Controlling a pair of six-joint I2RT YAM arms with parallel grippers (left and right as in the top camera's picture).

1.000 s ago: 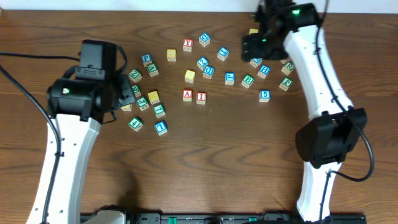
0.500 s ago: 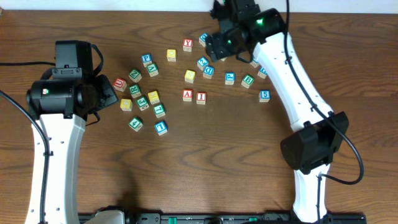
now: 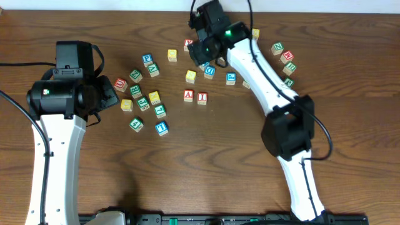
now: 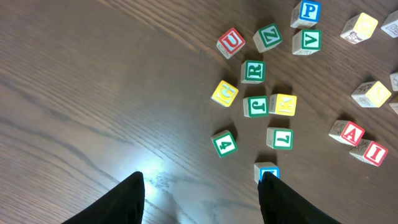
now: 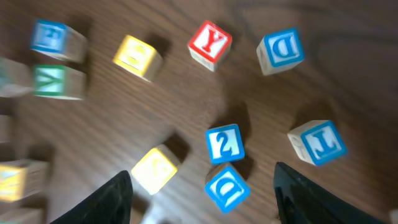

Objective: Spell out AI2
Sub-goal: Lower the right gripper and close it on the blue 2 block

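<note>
The left gripper (image 4: 200, 186) hangs apart and empty, the A block (image 3: 188, 95) and I block (image 3: 202, 97) sit together on the tabletop (image 3: 219, 156), and the right gripper (image 5: 202, 180), apart too, hovers with the 2 block (image 5: 224, 144) at its 12 o'clock, so next I think it must grab that and put it at the I's 3 o'clock

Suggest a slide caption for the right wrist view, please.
Open right end effector hovering, blue 2 block just ahead, red Y block beyond.

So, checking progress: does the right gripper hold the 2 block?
No, the 2 block lies on the table, ahead of the open right gripper.
</note>
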